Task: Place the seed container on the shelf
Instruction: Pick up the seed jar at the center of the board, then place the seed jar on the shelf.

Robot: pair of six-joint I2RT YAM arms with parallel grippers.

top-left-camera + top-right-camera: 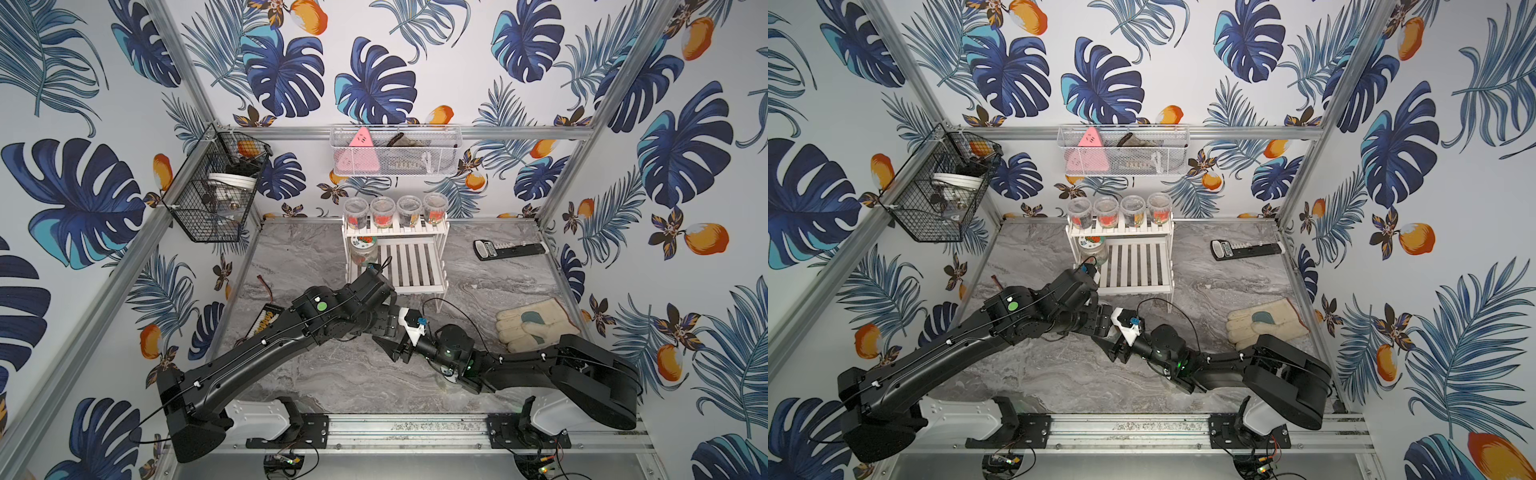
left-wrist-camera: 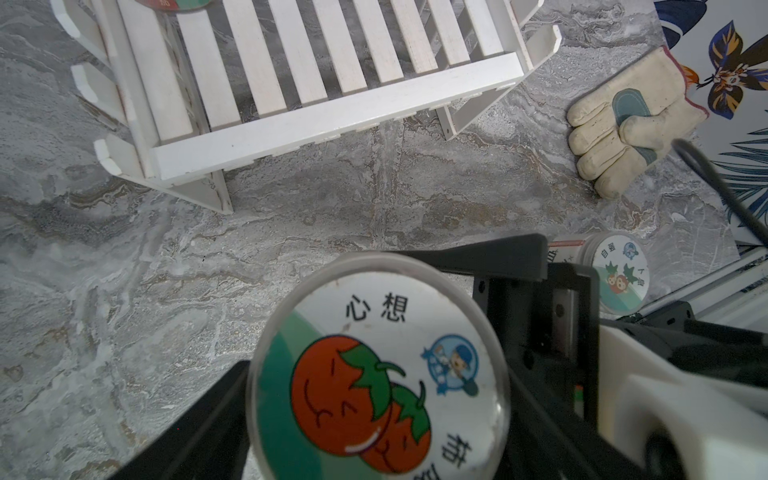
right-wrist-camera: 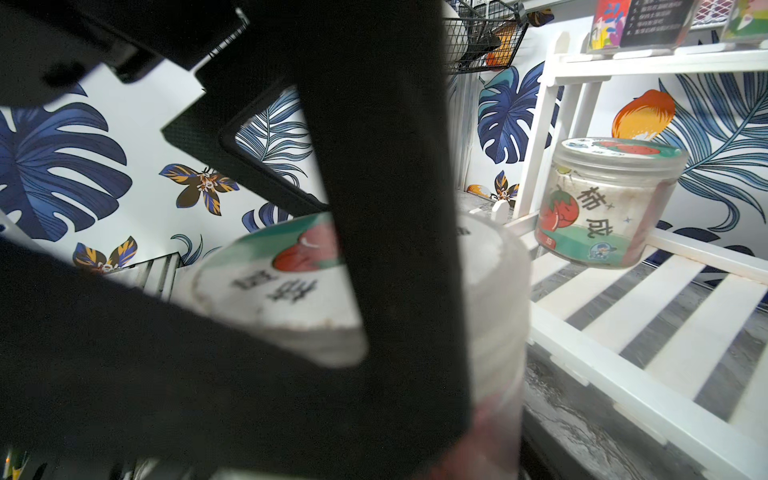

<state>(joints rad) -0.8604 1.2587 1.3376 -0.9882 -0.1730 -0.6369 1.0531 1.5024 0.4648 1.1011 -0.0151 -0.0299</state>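
A clear seed container (image 2: 374,332) with a tomato picture on its lid sits between the fingers of my left gripper (image 2: 370,415), which is shut on it above the table, in front of the shelf (image 2: 332,120). Both top views hide this container under the two wrists. My right gripper (image 1: 397,349) meets the left one from the right. One of its black fingers (image 2: 478,253) lies along the container's far side, and its grip is not visible. The same container (image 3: 282,291) shows blurred behind black gripper parts. A second seed container (image 1: 363,249) stands at the left of the white shelf's (image 1: 411,266) lower tier.
Several clear cups (image 1: 395,208) line the shelf's top tier. Another lidded seed container (image 2: 619,278) lies on the table by the right arm. A cream glove (image 1: 532,324), a black handset (image 1: 509,249), a black wire basket (image 1: 216,187) and a white mesh basket (image 1: 395,151) stand around.
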